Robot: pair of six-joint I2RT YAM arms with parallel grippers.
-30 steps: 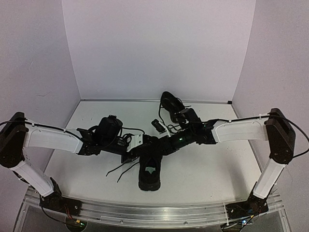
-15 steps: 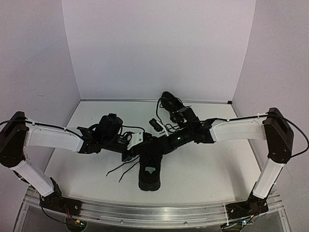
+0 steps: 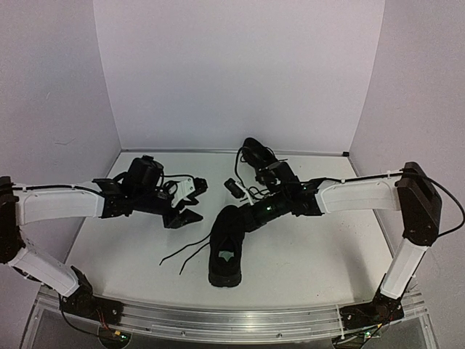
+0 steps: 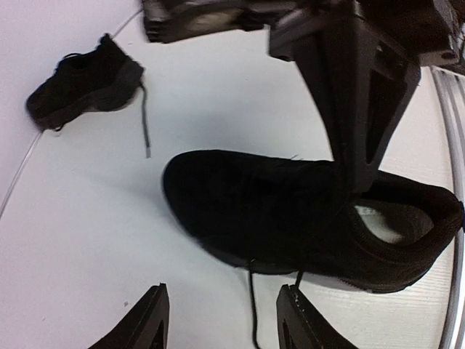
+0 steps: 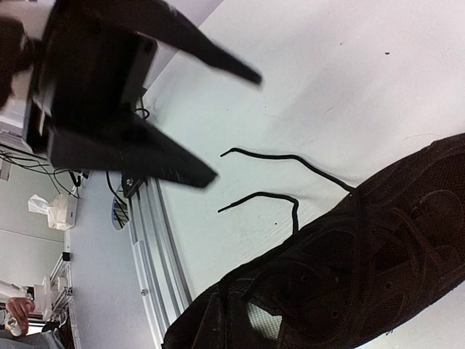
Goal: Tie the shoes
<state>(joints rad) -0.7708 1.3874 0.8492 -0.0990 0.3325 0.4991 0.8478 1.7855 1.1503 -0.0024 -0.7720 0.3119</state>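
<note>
The near shoe [image 3: 224, 254], laid near-to-far, is gripped by the right gripper [image 5: 234, 125], while the spread left gripper [image 3: 195, 200] is held off leftward.

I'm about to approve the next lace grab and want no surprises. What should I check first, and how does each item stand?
1. Left gripper open and empty: ok.
2. Right gripper open and empty: not ok, it is closed on the near shoe.
3. Lace ends free to grab: ok, both lie loose on the table beside the near shoe.
4. Near shoe upright, opening up: ok.
5. Knot started on the near shoe: not ok, none seen.
6. Far shoe tied: cannot tell.
</note>
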